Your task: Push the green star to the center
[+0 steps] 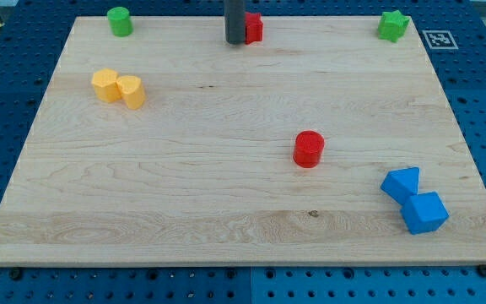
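The green star (392, 25) lies at the top right corner of the wooden board (226, 211). My tip (235, 41) touches the board near the top edge, around the middle, far to the left of the star. It stands right against the left side of a red block (254, 28), which it partly hides.
A green cylinder-like block (120, 21) sits at the top left. Two yellow blocks (118, 88) touch each other at the left. A red cylinder (308, 149) stands right of centre. Two blue blocks (414, 200) lie together at the bottom right.
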### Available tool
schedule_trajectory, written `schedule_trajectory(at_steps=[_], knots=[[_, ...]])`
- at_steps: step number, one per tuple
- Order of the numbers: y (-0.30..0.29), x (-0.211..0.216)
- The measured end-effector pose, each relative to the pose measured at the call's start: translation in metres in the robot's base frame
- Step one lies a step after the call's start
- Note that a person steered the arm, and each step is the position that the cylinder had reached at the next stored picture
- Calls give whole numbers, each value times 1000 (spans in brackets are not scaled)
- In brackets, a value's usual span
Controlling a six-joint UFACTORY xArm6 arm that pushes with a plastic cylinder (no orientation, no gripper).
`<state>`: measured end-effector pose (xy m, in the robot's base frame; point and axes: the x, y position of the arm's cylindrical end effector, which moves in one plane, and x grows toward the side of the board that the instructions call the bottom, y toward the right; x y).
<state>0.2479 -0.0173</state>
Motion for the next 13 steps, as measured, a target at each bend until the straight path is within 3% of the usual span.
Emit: schedule_trajectory(at_steps=[3,5,6,8,10,12,13], knots=[[-4,4],[114,80],[132,89],[146,89],[265,82],[297,26],[321,22]])
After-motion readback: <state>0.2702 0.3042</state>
